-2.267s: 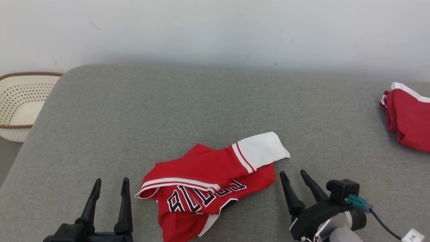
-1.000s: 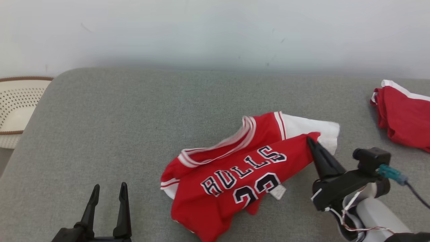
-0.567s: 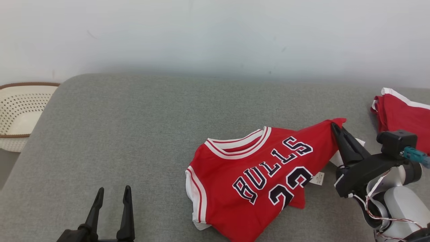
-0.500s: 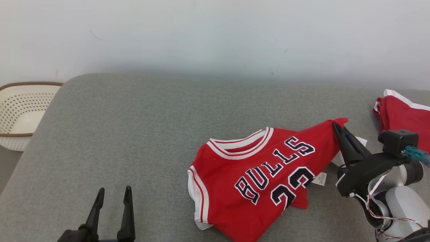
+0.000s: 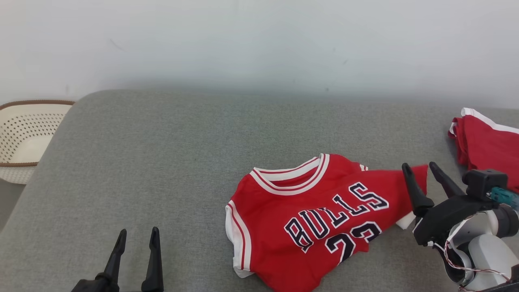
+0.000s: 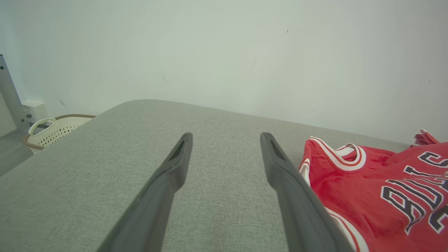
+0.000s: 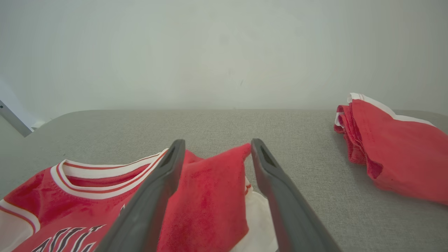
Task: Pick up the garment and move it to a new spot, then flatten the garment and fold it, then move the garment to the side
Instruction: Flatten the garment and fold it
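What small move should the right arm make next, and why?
Probably draw the right gripper straight back off the jersey: its jaws stand open with the red corner lying loose between them, so the cloth is set down. That side lies bunched, so flattening looks due after.

Garment (image 5: 320, 219): red; neck and armhole banded white with thin red stripes; lettering and numerals black, edged white; a white patch at one end.
Second garment (image 5: 490, 150): red, white edging.
Cushion surface (image 5: 162, 154): grey, fine weave.
Basket (image 5: 20, 129): cream, dotted with holes, brown rim.
Wall (image 5: 259, 40): pale, perhaps greenish-white.
Left gripper (image 5: 138, 235), right gripper (image 5: 418, 165): black fingers.
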Robot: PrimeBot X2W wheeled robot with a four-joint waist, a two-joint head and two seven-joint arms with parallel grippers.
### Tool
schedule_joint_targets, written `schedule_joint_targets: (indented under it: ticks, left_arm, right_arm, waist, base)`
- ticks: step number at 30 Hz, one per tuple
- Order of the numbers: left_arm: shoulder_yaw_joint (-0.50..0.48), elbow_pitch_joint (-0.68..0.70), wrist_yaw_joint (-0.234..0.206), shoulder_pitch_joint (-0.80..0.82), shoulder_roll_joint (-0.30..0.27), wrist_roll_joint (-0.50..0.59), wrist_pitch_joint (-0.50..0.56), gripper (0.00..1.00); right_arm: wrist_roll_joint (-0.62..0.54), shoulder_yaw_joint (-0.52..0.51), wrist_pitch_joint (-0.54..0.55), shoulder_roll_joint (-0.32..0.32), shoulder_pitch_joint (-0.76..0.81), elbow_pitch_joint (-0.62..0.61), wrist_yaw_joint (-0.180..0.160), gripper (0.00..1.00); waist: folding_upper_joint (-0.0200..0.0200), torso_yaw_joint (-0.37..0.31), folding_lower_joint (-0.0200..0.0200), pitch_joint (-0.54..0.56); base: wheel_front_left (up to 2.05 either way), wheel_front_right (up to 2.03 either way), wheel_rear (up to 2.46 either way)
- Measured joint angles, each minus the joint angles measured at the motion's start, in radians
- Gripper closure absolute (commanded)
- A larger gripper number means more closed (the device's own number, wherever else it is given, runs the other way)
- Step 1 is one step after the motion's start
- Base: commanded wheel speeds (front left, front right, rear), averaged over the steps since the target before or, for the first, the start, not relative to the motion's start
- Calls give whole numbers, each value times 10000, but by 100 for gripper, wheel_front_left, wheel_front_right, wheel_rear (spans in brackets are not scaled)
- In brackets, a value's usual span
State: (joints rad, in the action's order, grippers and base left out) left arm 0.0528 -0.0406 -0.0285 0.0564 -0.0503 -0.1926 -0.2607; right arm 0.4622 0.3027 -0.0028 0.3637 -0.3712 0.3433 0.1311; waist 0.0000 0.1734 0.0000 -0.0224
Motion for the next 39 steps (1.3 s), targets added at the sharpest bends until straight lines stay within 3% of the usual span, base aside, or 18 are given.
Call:
schedule_joint_targets:
  ticks: [11,27,39]
  left_arm:
    - [33,-12,-8,57,0,2,2,0]
    - [-56,-100,213,508,0,190,0,0]
    - [228,-1266,1076,1615,-336,397,52,0]
  right_arm:
    - [-593,-894,-855,-288,584,-936,0,0]
    - [-1248,-1536,-2205,-1618,2312,-2472,0,0]
    - [-1465,-1490,-2165,-1791,2370,-2568,0,0]
  waist:
    - [0,-452,0,-177]
    - [0,-1096,0,-285]
    - [0,-1671,0,-370]
  base:
    - [0,0,0]
    - [0,0,0]
    - [0,0,0]
